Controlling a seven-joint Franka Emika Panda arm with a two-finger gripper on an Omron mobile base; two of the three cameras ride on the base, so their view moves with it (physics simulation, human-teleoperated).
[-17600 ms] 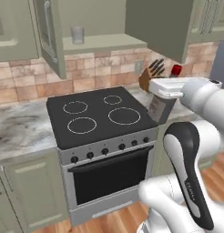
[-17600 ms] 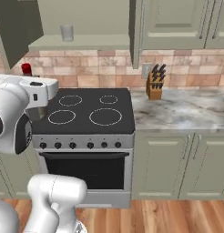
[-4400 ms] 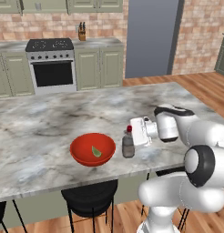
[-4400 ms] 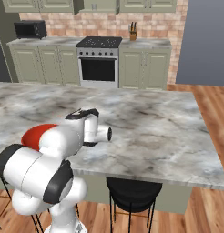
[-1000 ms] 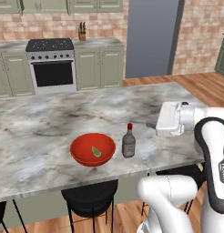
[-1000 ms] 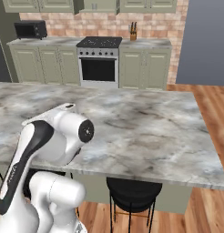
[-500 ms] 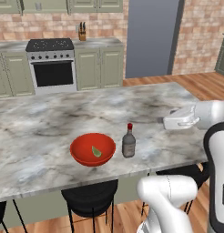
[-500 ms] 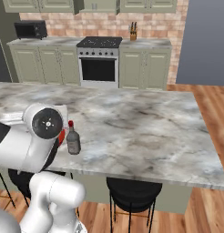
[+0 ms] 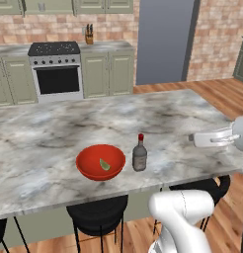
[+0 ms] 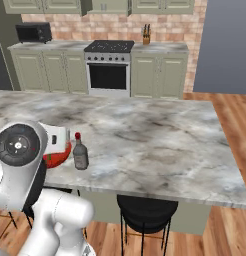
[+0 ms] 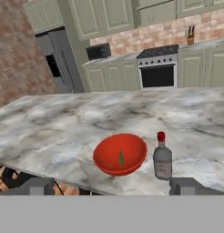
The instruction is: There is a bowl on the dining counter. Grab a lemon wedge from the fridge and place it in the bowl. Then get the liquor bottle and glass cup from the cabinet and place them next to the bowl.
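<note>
Two things were set on counter (image 9: 54, 123): bowl (image 9: 101, 161), liquor bottle (image 9: 139, 154) just beside. Pincer (image 11: 111, 185) was spread wide, nothing held, glass cup not yet fetched.

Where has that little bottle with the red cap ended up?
The bottle stands upright on the marble counter near its front edge, just right of the red bowl in the left base view.

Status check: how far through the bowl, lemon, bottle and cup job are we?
Done: the lemon wedge lies in the bowl on the dining counter, and the liquor bottle stands upright right beside the bowl. In hand: nothing; the pincer is open, off to the bottle's side. Left: the glass cup, not on the counter yet.
</note>
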